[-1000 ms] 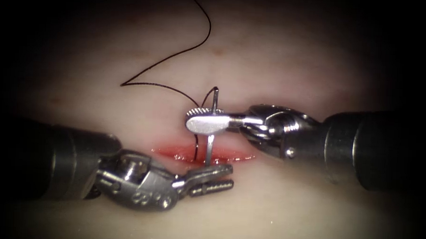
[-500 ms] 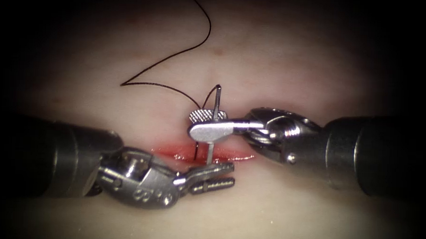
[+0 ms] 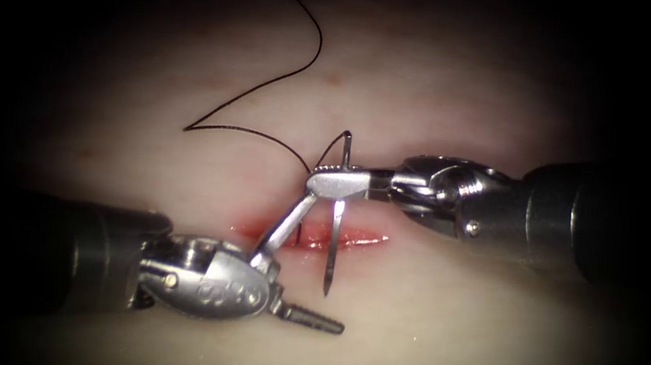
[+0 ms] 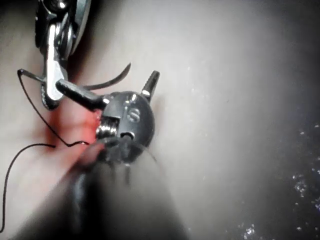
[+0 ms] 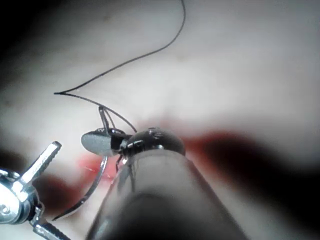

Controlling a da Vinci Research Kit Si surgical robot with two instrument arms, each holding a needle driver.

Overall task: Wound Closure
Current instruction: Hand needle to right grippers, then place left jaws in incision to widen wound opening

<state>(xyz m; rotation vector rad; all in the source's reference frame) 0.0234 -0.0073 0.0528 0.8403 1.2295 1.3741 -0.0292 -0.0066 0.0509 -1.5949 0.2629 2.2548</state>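
Note:
My right tool (image 3: 325, 184) comes in from the right, its jaws shut on the curved needle (image 3: 333, 240) near its thread end. The needle hangs free above the middle of the cut (image 3: 359, 239), with its tip over the tissue (image 3: 436, 316) just in front of the cut. My left tool (image 3: 323, 264) sits low on the left with its jaws spread wide and holding nothing: one jaw reaches up beside the right jaws, the other points along the tissue. Dark thread (image 3: 256, 88) runs from the needle's end, loops over the far tissue and enters the cut. The right wrist view shows the right tool (image 5: 92, 141) holding the needle (image 5: 95, 185).
Red fluid (image 3: 262, 231) lines the short horizontal cut. The thread (image 5: 125, 62) makes a sharp bend far left of the tools and climbs out of view at the back. In the left wrist view the open left tool (image 4: 108, 80) flanks the needle (image 4: 116, 78).
The right jaws have closed on the needle. The left jaws let go of its lower part and opened wide. The needle shifted slightly right, its tip now hanging free.

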